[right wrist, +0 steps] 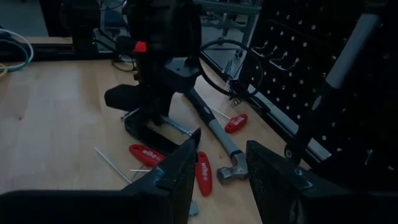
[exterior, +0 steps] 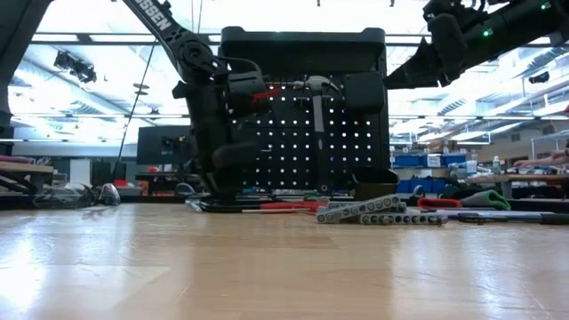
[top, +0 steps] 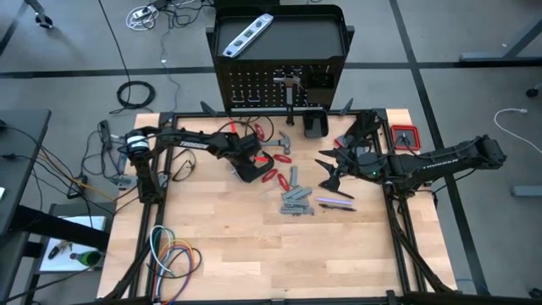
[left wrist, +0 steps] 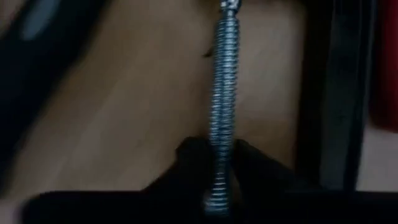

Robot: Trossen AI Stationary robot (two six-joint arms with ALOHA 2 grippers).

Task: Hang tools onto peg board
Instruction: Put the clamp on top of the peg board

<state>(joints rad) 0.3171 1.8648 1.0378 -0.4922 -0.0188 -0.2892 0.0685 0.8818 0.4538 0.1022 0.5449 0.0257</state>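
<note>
A: Which tool is being worked, and how does it lie?
B: The black C-clamp (top: 247, 168), flat on the wooden tabletop (top: 229, 246) left of centre, at about 7 o'clock from the peg board (top: 279, 89). In the left wrist view its threaded screw (left wrist: 222, 106) runs lengthwise away from the camera, and the long axis slants across the line of the left arm.

A: What is the left gripper (top: 240, 152) doing?
B: It sits directly on the clamp. Its fingers are closed on it; the screw passes between dark parts at the near edge of the wrist view.

A: What surrounds the clamp?
B: At its 3 o'clock lie red-handled T-drivers (top: 273, 176) and a steel hammer (right wrist: 217, 140), whose handle runs sideways, roughly parallel to the board. Farther out, toward 4 o'clock, grey perforated beams (top: 296, 200) lie in a cluster.

A: And on the board?
B: A second hammer (top: 290, 85) hangs there, handle downward; a silver level (top: 247, 36) lies diagonally in the tray on top.

A: The other arm?
B: The right gripper (top: 329, 171) hovers right of centre, its fingers (right wrist: 177, 171) parted and holding nothing.
</note>
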